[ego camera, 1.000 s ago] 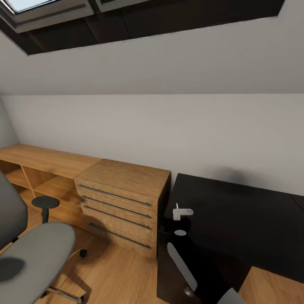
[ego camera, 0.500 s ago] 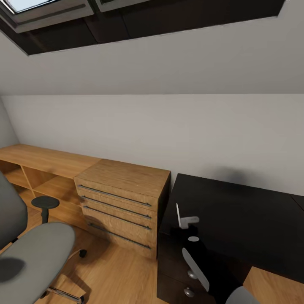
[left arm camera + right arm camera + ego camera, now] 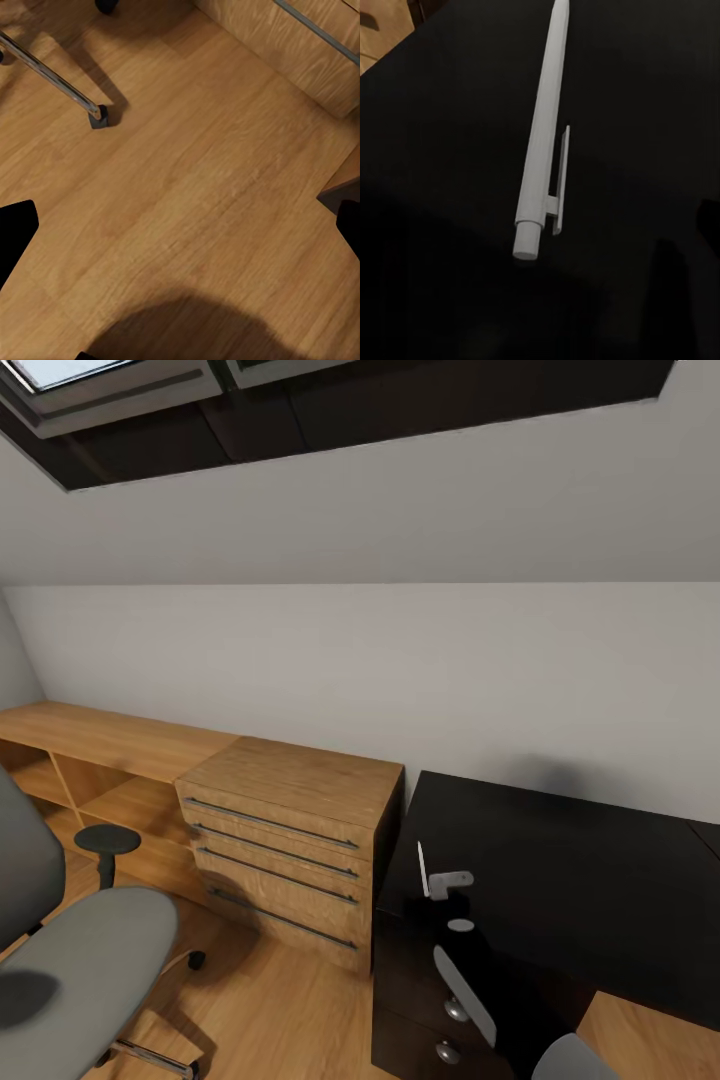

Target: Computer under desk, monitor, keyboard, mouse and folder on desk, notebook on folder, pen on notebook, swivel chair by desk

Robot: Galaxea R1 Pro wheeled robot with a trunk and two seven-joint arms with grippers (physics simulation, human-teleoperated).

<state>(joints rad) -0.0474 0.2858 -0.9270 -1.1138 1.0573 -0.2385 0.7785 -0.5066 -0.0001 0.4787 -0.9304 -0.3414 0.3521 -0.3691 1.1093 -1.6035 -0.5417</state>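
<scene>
Since the earlier frames, the right arm (image 3: 465,995) has slid rightward and lower across the near corner of the desk (image 3: 580,880), but the pen (image 3: 422,868) has stayed in place; over the last half second the shift is slight. From the head, the arm rises from the bottom edge as a grey link, ending in a pale wrist piece at the right gripper (image 3: 448,882), which sits over the glossy black top. That white stick lies flat on the desk just beside the gripper (whether the fingers clamp it, I cannot tell). Through the right wrist camera the pen (image 3: 542,135) lies long and slim against the dark top, clip visible.

Dark fingertips (image 3: 15,236) of the left gripper (image 3: 180,225) stand spread wide over the wooden floor (image 3: 187,187), holding nothing.

The swivel chair (image 3: 70,970) stands well apart from the desk, to the left of the light wooden dresser (image 3: 290,835).
</scene>
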